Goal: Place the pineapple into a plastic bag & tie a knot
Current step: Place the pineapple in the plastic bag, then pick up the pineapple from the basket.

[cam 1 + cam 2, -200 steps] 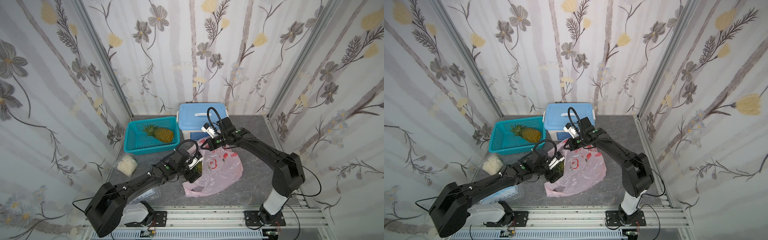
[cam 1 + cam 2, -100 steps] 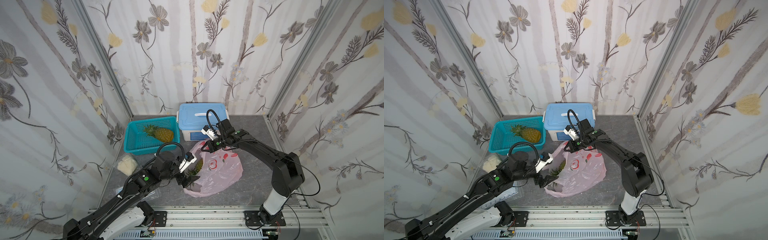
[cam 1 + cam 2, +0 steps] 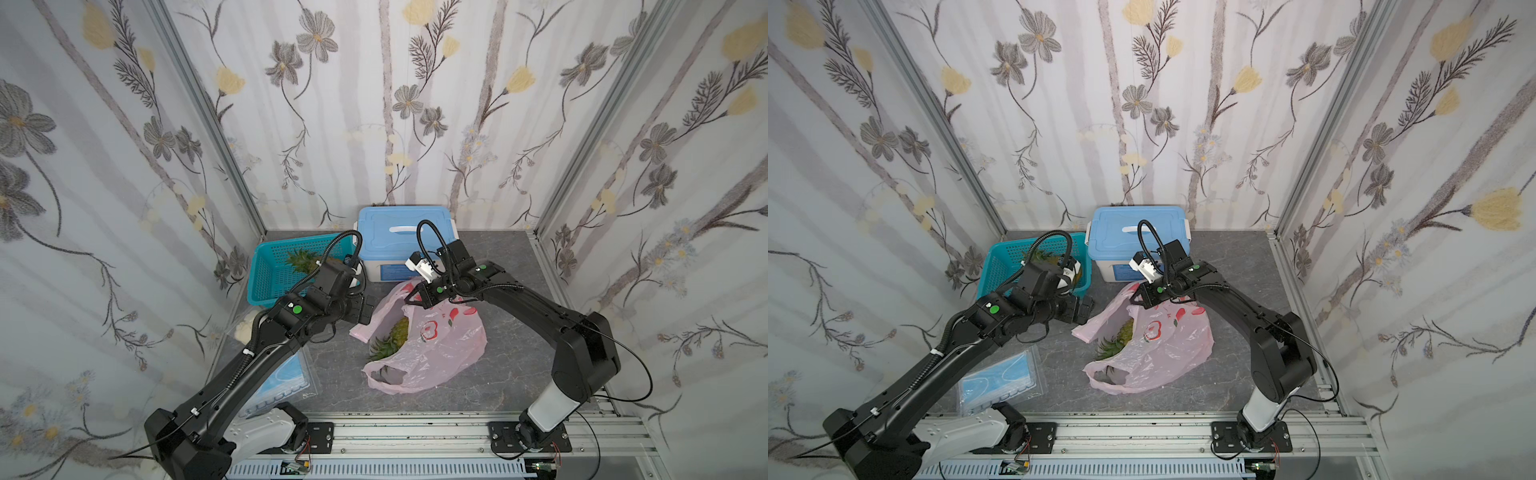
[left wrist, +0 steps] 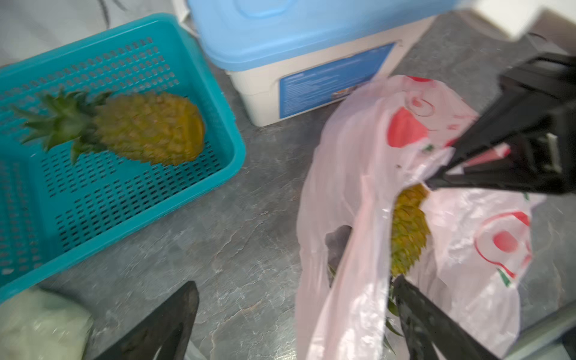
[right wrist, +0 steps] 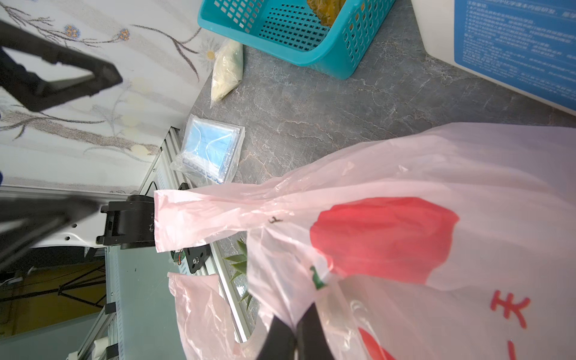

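Left gripper (image 3: 368,311) backed off — pineapple (image 3: 399,331) nearby, inside plastic bag (image 3: 451,347).

Likely a lab booth: wallpapered panels (image 3: 498,83), aluminium rail (image 3: 415,436).

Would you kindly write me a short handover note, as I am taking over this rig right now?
Claws: left claw open and empty, hovering between the teal basket and the bag's mouth; right claw shut on the plastic bag, holding its upper edge up.
Things: pineapple lies inside the bag, crown at the opening; a second pineapple lies in the basket.
Done: pineapple bagged.
Left: gather the loose handle loops and tie the knot; none is tied yet.
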`<state>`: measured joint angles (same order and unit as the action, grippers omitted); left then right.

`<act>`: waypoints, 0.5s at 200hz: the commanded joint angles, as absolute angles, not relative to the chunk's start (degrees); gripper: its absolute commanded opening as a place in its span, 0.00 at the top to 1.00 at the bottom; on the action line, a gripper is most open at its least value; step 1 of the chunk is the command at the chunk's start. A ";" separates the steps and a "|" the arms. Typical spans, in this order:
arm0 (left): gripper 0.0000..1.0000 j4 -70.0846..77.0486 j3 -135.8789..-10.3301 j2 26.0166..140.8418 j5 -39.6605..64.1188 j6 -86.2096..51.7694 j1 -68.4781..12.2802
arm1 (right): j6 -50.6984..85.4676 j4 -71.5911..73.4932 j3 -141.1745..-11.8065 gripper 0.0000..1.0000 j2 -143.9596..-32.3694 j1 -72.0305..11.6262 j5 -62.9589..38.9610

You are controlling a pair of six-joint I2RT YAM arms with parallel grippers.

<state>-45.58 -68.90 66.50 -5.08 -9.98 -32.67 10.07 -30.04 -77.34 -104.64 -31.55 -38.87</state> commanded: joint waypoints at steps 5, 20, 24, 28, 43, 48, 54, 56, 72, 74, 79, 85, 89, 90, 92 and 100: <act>0.00 -52.64 -73.96 71.31 -9.59 -19.58 -24.73 | 11.09 -25.48 -76.00 1.00 -103.55 -31.64 -38.07; 0.00 -50.82 -76.19 75.66 -9.41 -25.12 -19.26 | 11.81 -24.17 -75.01 1.00 -103.48 -31.73 -38.06; 0.00 -49.60 -76.55 76.77 -9.56 -26.21 -18.43 | 11.93 -24.02 -74.90 1.00 -103.53 -31.79 -38.05; 0.00 -48.19 -76.83 77.70 -9.95 -27.10 -17.76 | 12.03 -23.87 -74.88 1.00 -103.66 -31.74 -37.97; 0.00 -42.85 -78.10 80.93 -14.04 -30.04 -16.63 | 12.04 -23.81 -75.05 1.00 -103.97 -31.81 -37.82; 0.00 -41.84 -79.39 82.50 -14.53 -29.88 -16.10 | 11.98 -23.88 -75.19 1.00 -103.97 -31.81 -37.73; 0.00 -41.49 -81.48 84.69 -14.89 -29.85 -15.21 | 11.91 -23.98 -75.33 1.00 -103.90 -31.73 -37.42; 0.00 -41.53 -82.16 85.51 -14.99 -29.96 -14.90 | 11.88 -24.04 -75.43 1.00 -103.82 -31.73 -37.33; 0.00 -45.30 -90.50 93.59 -14.85 -31.77 -11.39 | 11.87 -23.84 -75.49 1.00 -103.33 -31.76 -36.94; 0.00 -46.33 -91.82 94.79 -14.81 -32.16 -10.93 | 11.87 -23.82 -75.47 1.00 -103.29 -31.78 -36.92; 0.00 -48.79 -95.13 97.83 -14.31 -32.73 -10.05 | 11.87 -23.82 -75.42 1.00 -103.28 -31.73 -36.91; 0.00 -51.30 -98.79 101.23 -14.01 -33.85 -8.72 | 11.82 -23.82 -75.41 1.00 -103.25 -31.77 -36.98; 0.00 -52.91 -101.02 103.31 -14.09 -35.16 -8.00 | 11.86 -23.79 -75.39 1.00 -103.19 -31.73 -36.99; 0.00 -53.08 -101.53 103.82 -14.08 -35.51 -7.82 | 11.86 -23.80 -75.40 1.00 -103.19 -31.77 -37.00; 0.00 -53.88 -102.46 104.84 -14.02 -36.26 -7.43 | 11.93 -23.79 -75.39 1.00 -103.18 -31.74 -36.96; 0.00 -56.49 -106.10 108.62 -13.34 -38.90 -5.91 | 12.04 -23.73 -75.34 1.00 -103.19 -31.75 -36.85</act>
<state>-47.83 -97.80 100.62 -12.67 -30.65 -9.13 12.14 -26.68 -75.05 -103.55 -31.75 -37.23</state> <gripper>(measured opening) 0.997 0.048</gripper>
